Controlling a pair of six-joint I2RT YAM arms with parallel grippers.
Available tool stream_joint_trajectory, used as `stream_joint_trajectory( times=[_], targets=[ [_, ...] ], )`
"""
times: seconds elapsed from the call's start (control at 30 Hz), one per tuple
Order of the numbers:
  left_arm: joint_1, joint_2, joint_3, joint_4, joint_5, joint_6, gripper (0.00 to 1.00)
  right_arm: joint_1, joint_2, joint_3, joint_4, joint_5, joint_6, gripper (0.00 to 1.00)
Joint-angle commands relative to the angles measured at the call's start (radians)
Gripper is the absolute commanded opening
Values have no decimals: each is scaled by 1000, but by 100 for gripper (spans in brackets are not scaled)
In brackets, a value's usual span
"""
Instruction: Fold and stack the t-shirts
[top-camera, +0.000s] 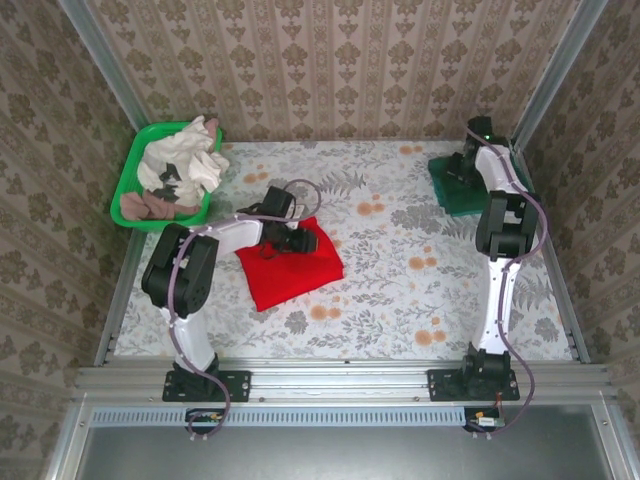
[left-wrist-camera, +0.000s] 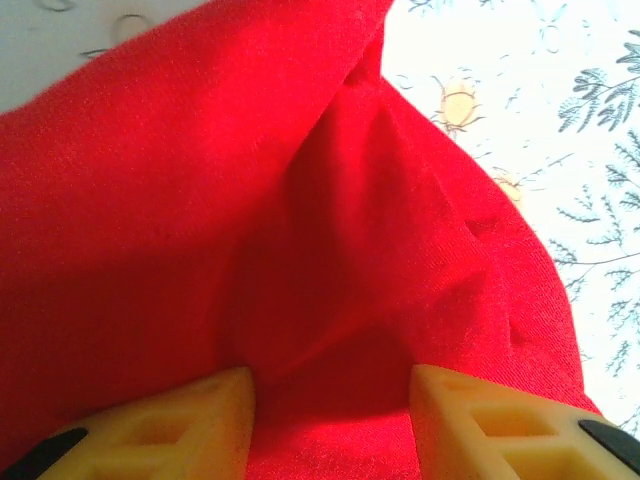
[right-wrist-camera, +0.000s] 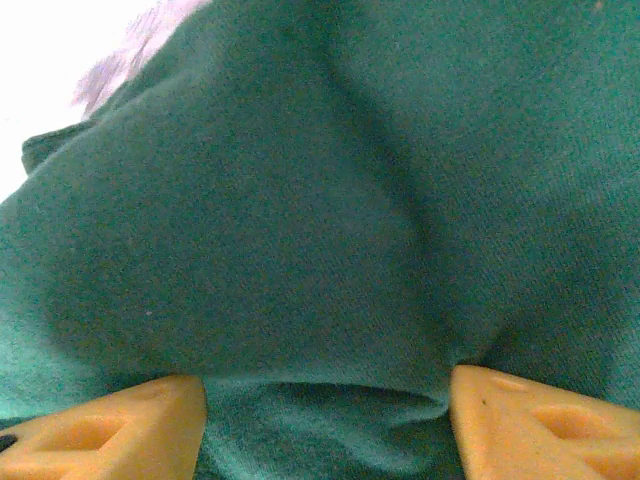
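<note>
Left gripper (left-wrist-camera: 330, 388) sat low on the red t-shirt (top-camera: 295, 272), jaws part-way apart with a ridge of cloth gathered between the yellow fingers (left-wrist-camera: 215, 400). From the wrist camera I could not tell whether they truly pinched that ridge or only straddled it. The right gripper (right-wrist-camera: 325, 392) was part-way open, both pads pressed down onto the dark green t-shirt (top-camera: 455, 197) and holding nothing.

On the overhead view, the red shirt lay as a rough folded square on the left half of the flowered table (top-camera: 400, 285), just past the left arm's elbow. The green one sat folded at the far right corner, well apart from it. A green basket (top-camera: 128, 185) of other laundry stood at the far left.

I judged both shirts to be light, limp knit that would sag and come unfolded if lifted by a single layer or a single corner. For stacking, I reckoned the safest hold was at a folded edge, with the jaws closing over every layer at once. The shirt should then travel low and flat so the fold would not spill open. Neither cloth looked slippery, and nothing there was fragile. The main risk was snagging only the top layer.
</note>
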Motion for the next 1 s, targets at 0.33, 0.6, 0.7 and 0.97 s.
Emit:
stream_joint_trajectory(
  times=[0.33,0.6,0.7,0.97],
  targets=[
    [57,-10,-68,-12,24,42,46,291,-247,-519,108,-117,195,67],
    [71,-30,-90,14,64,44,47,443,-289,-585,195,-135,303,65],
    [74,-35,-88,16,94,40,47,499,-287,-560,224,-125,356,65],
    [103,-204,-106,53,151,-29,60,615,-391,-542,183,150,384,69]
  ],
)
